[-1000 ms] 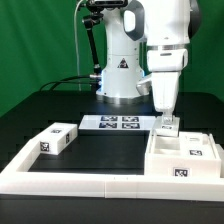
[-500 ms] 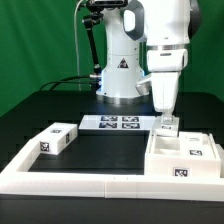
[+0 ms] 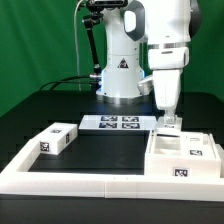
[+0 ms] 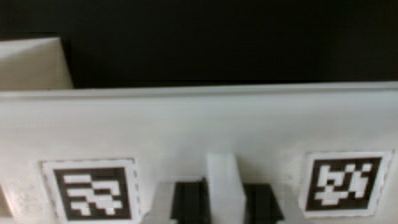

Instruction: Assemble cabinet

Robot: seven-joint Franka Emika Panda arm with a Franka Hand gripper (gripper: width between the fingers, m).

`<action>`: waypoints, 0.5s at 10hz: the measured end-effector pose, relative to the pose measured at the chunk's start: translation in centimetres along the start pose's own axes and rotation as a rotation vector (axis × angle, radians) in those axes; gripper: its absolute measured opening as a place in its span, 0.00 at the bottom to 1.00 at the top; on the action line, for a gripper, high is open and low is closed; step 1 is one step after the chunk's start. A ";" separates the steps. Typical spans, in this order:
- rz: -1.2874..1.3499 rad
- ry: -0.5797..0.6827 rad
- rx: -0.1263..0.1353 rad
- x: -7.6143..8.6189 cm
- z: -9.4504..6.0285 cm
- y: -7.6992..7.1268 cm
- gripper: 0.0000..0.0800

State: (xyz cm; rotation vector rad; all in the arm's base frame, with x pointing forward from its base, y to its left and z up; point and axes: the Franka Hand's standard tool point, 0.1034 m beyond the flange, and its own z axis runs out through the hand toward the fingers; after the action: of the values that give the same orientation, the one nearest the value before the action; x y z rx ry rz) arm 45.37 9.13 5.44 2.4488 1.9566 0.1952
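Observation:
The cabinet's hollow white shell [image 3: 186, 156] sits at the exterior view's right, against the border rail, with tags facing front. My gripper [image 3: 170, 122] holds a separate white tagged panel at the shell's rear edge. In the wrist view the gripper [image 4: 222, 196] has its dark fingers [image 4: 185, 202] on both sides of a thin white upright part of the panel, shut on it. The panel's tagged face [image 4: 196, 130] fills much of that view, with a tag on each side of the fingers. A smaller white tagged block [image 3: 57, 138] lies alone at the exterior view's left.
The marker board [image 3: 119, 123] lies flat behind the work area, in front of the arm's base [image 3: 120, 75]. A long low white border rail [image 3: 80, 180] runs along the front and left. Another white part [image 4: 27, 65] shows in the wrist view beyond the panel.
The gripper has stayed still. The shell and the left block have stayed where they were.

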 end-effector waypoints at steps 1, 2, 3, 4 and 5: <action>0.000 -0.002 0.002 0.0 0.0 0.1 0.09; -0.002 -0.003 0.001 -0.2 0.0 0.2 0.09; 0.002 -0.003 0.002 -0.4 0.1 0.3 0.09; 0.002 -0.003 0.002 -0.4 0.1 0.3 0.09; 0.002 -0.003 0.003 -0.4 0.1 0.3 0.09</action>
State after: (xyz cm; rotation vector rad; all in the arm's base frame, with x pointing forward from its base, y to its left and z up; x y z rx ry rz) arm 45.55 8.70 5.35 2.4512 1.9546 0.1887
